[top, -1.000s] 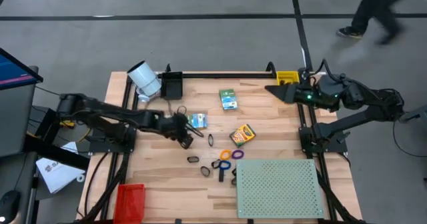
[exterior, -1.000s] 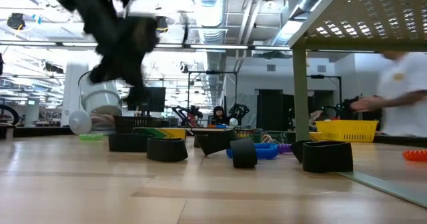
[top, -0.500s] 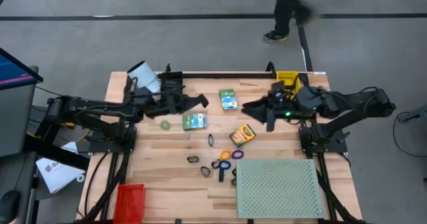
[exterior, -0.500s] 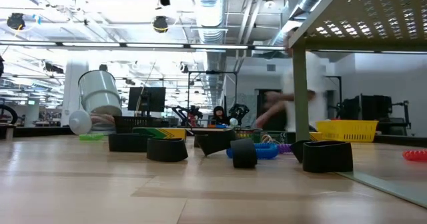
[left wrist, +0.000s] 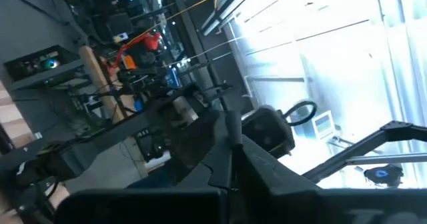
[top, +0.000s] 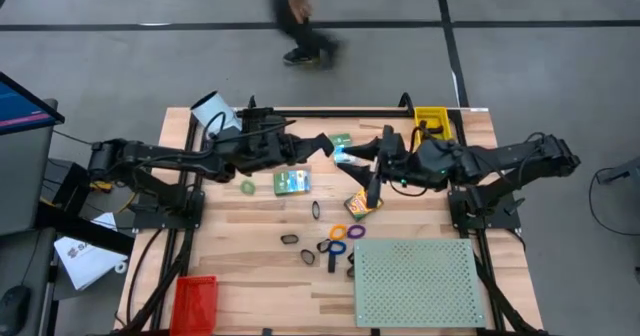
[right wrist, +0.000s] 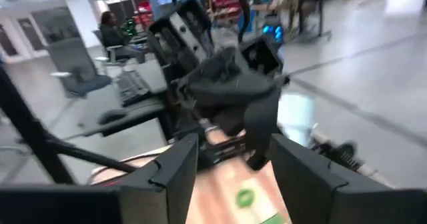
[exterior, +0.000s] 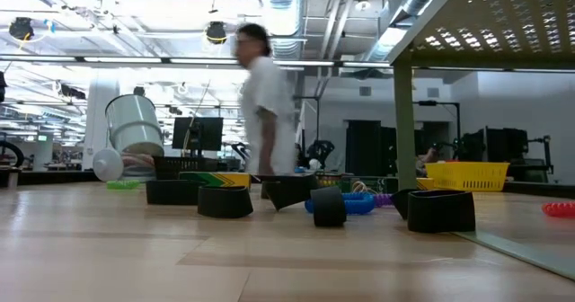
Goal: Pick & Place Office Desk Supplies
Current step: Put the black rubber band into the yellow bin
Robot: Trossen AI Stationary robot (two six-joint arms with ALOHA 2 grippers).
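The desk supplies lie across the middle of the high view: a green box [top: 292, 182] left of centre, a second green box [top: 343, 146] above it, half covered by the two arms' tips, and a crayon box [top: 362, 203] right of centre with the right arm crossing its upper edge. Below them sit black clips [top: 290, 239] and coloured rings [top: 338, 232], and a small green ring [top: 247, 187] lies apart at the left.

The left gripper [top: 322, 145] reaches in from the left, its fingers pressed together, carrying nothing that shows. The right gripper [top: 362, 156] faces it from the right with fingers [right wrist: 175, 167] spread apart and empty.

Around them: a pale green perforated board [top: 420, 281] at lower right, a white cylinder [top: 211, 112] at upper left, a yellow bin [top: 431, 121] at upper right, a red tray [top: 194, 302] at lower left.

A person [exterior: 266, 113] passes blurred behind the table [top: 240, 266]. In the low view neither gripper shows.
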